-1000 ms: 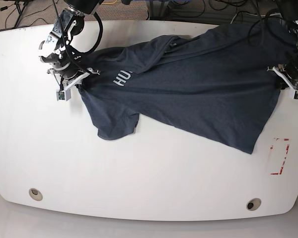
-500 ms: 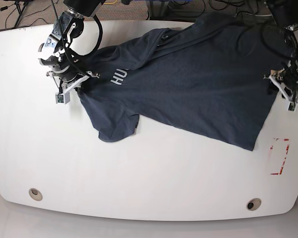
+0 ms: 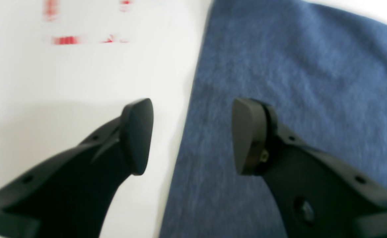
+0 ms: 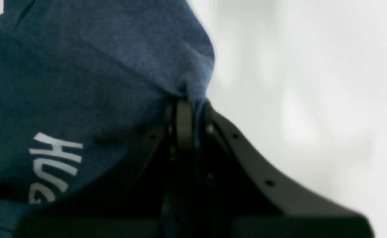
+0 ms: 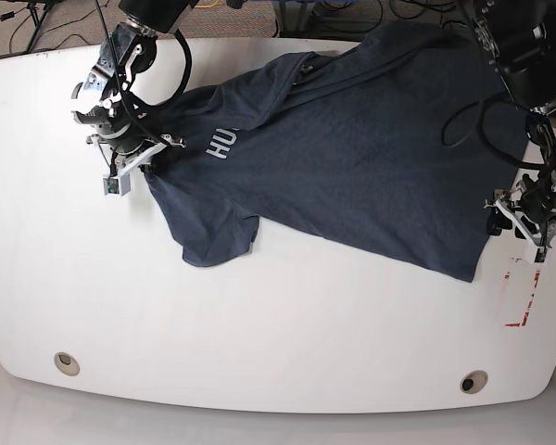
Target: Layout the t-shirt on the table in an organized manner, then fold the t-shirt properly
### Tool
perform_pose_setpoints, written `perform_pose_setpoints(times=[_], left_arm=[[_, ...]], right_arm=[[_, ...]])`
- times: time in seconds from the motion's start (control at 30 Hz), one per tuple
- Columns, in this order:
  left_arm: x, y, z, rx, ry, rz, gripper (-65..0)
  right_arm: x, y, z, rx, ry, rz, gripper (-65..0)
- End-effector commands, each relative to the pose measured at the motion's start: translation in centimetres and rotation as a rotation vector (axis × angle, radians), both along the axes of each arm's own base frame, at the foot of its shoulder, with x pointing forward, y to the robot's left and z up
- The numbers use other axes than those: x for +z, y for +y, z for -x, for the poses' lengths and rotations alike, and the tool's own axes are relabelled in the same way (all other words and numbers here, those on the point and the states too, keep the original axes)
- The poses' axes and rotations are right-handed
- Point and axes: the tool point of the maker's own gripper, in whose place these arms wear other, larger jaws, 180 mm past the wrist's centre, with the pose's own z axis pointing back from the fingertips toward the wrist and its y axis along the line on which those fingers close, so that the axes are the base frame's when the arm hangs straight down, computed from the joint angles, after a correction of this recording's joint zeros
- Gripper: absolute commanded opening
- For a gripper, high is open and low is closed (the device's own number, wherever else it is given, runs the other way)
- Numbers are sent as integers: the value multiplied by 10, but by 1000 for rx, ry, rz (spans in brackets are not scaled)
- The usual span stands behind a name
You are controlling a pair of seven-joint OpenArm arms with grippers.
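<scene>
The dark blue t-shirt [image 5: 352, 158] lies spread at an angle across the back of the white table [image 5: 259, 324], its white lettering [image 5: 224, 144] toward the left. At the shirt's left edge my right gripper [image 5: 141, 159] is shut on a pinch of fabric; the right wrist view shows the cloth [image 4: 81, 66] bunched between the closed jaws of the right gripper [image 4: 190, 122]. My left gripper [image 5: 516, 225] stands open beside the shirt's right hem. In the left wrist view the left gripper [image 3: 190, 135] straddles the edge of the shirt [image 3: 296, 66], holding nothing.
A red-and-white marking [image 5: 522, 292] sits on the table just in front of the left gripper, blurred in the left wrist view [image 3: 64, 39]. Two round grommets [image 5: 66, 362] [image 5: 473, 381] lie near the front edge. Cables hang behind the table's far edge.
The left gripper opened, let go of the shirt's right edge and moved toward the front along the hem. The shirt's right side settled flat. The right gripper kept its grip.
</scene>
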Motion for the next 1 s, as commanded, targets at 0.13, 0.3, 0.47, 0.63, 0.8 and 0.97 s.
perform_pose_setpoints(times=[0.13,0.3,0.47,0.63,0.8,0.97], left_arm=[[10,12,-27,40,-73,49,-296],[0,8,-43,42,-58,48,-294],[-9,1,-53,39,-51,84,-293],[-13,-7,-63,37,-54,115,-293],[-23,-20,-70,47,-40,175,-293],[-33,-30,-71,54,-4,219,-293]], right_arm=[[11,-4,-9,-4,-47,10,-650],[11,-4,-9,-5,-46,10,-650],[11,-4,-9,-5,-46,10,-650],[12,-4,-11,-6,-51,8,-650],[13,-4,-12,-6,-53,8,-650],[13,-4,-12,-6,-53,8,-650]])
